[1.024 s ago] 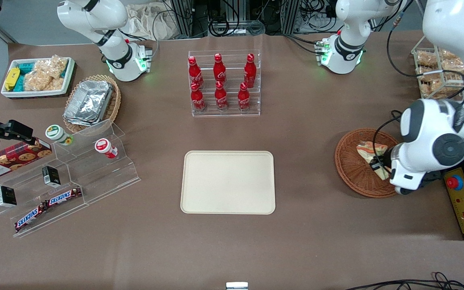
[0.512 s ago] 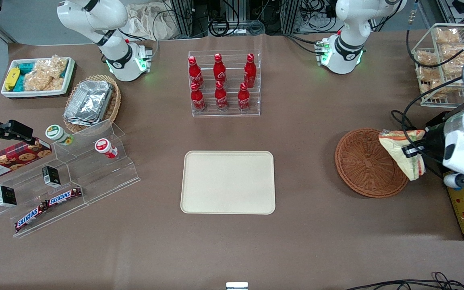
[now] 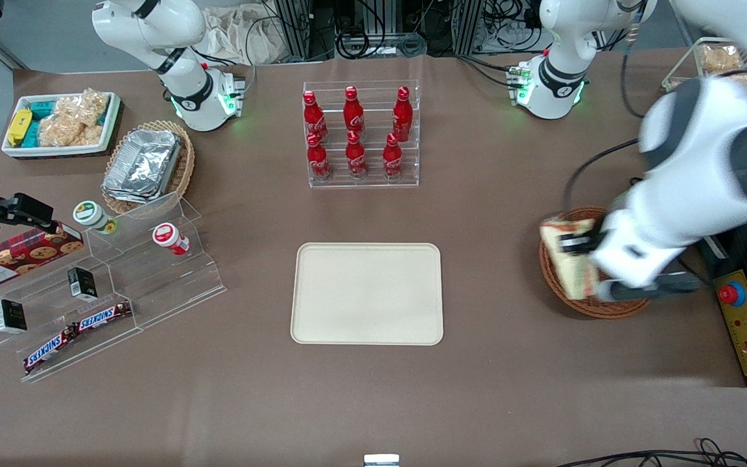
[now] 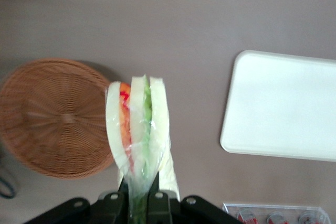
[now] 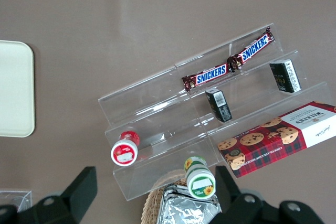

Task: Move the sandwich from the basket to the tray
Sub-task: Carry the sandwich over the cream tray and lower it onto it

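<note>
My left gripper (image 3: 574,245) is shut on the wrapped sandwich (image 3: 567,259) and holds it in the air above the basket's (image 3: 552,272) rim, on the side nearest the tray (image 3: 367,293). In the left wrist view the fingers (image 4: 152,195) pinch the sandwich (image 4: 137,129) by its narrow end, showing pale bread with orange and green filling. The round reddish-brown basket (image 4: 52,116) is empty beneath it. The cream tray (image 4: 283,106) lies flat and bare at the table's middle.
An acrylic rack of red cola bottles (image 3: 359,133) stands farther from the front camera than the tray. A wire basket of snacks (image 3: 711,61) and a yellow control box with a red button (image 3: 746,321) lie at the working arm's end.
The gripper lifted the sandwich out of the basket, swung it out past the basket's edge, then carried it back over the basket toward the tray.
</note>
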Robot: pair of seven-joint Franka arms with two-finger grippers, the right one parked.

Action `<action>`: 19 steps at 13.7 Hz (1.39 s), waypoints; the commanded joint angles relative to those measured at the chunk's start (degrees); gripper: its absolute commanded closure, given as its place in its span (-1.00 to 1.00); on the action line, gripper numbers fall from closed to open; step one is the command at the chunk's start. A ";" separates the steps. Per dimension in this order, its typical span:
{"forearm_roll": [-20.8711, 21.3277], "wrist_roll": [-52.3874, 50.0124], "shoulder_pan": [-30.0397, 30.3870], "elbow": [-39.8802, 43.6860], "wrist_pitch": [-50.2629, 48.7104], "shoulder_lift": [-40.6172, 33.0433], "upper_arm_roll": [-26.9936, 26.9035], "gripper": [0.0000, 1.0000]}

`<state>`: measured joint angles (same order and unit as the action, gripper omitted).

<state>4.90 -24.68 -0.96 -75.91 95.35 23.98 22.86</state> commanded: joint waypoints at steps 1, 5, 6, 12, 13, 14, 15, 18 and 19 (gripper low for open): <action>1.51 -1.41 -7.18 0.15 6.31 7.80 -0.27 0.91; 8.96 -13.43 -15.63 -0.02 18.87 16.78 -0.54 0.90; 10.64 -15.03 -16.17 -0.20 21.78 18.72 -0.54 0.87; 11.09 -15.40 -17.32 -0.03 29.63 25.59 -0.54 0.02; 11.00 -15.48 -17.32 -0.11 29.54 25.59 -0.54 -0.92; 11.00 -15.57 -17.23 -0.11 29.02 25.24 -0.54 -0.99; 11.00 -15.57 -17.06 0.06 28.49 24.63 -0.54 -0.99; 10.65 -15.49 -16.70 1.90 16.84 19.37 -0.45 -0.99; 10.74 -15.40 -16.18 3.13 13.75 17.52 -0.45 -0.99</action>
<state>14.68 -39.08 -17.63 -73.88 115.67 46.44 22.43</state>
